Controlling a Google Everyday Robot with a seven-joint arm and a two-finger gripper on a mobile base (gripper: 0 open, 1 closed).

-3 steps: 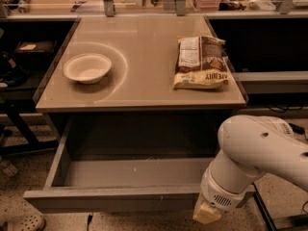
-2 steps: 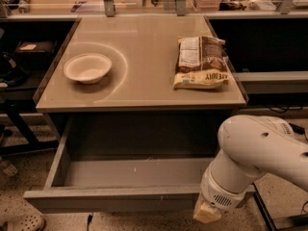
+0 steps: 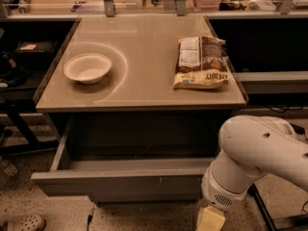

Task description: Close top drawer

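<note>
The top drawer (image 3: 120, 182) is a wide grey drawer under the table top, pulled partly out, with its dark inside showing and nothing seen in it. My white arm (image 3: 255, 158) comes in from the lower right. My gripper (image 3: 211, 219) is the pale yellowish end at the bottom edge of the view, by the right end of the drawer's front and just below it. Most of it is cut off by the frame.
A white bowl (image 3: 87, 67) sits on the beige table top (image 3: 144, 42) at the left, and a snack bag (image 3: 201, 61) lies at the right. Dark shelves flank the table on both sides. A speckled floor (image 3: 29, 201) lies in front.
The drawer front has moved back toward the table, so less of the drawer's floor shows. My arm has hardly moved.
</note>
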